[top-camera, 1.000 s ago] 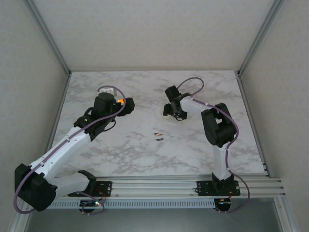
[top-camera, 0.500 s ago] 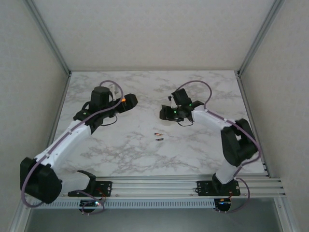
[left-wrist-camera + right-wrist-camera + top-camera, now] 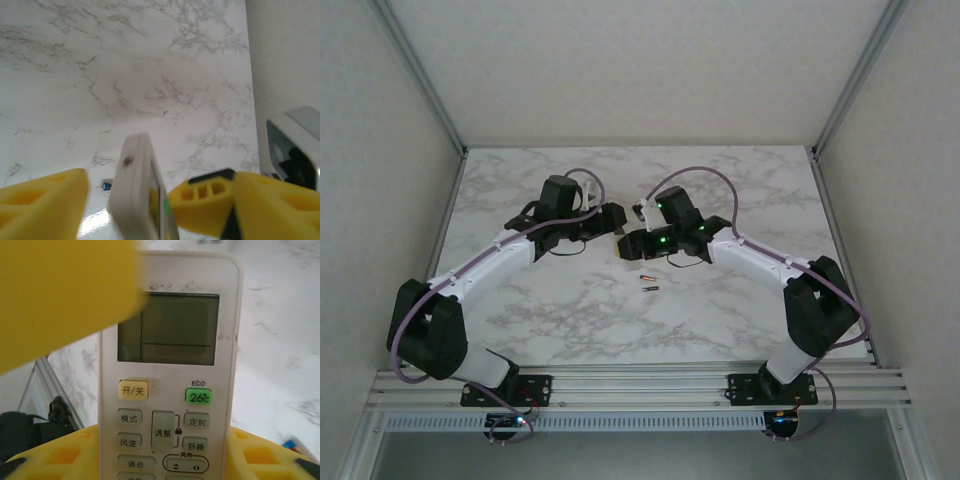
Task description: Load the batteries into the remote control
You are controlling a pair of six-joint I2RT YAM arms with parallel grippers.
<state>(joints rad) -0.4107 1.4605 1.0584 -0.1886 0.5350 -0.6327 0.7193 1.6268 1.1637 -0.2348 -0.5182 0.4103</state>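
Remote (image 3: 170, 365) clamped in right gripper (image 3: 165, 455), left gripper (image 3: 130, 195) straddling it

A white marble-patterned tabletop (image 3: 760, 190), with two small batteries (image 3: 651, 289) lying close together near its middle.

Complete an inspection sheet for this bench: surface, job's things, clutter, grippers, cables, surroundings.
Surface: white marble-patterned table.
Job's things: remote control held above the table, buttons facing the right wrist camera; far battery and near battery lie close together on the table, not loaded.
Clutter: nothing seen.
Grippers: right gripper jaws closed on the remote control's sides; left gripper jaws open around its top end, gap on one side.
Cables: purple cables loop above both arms.
Surroundings: white walls; metal rail at the near edge.
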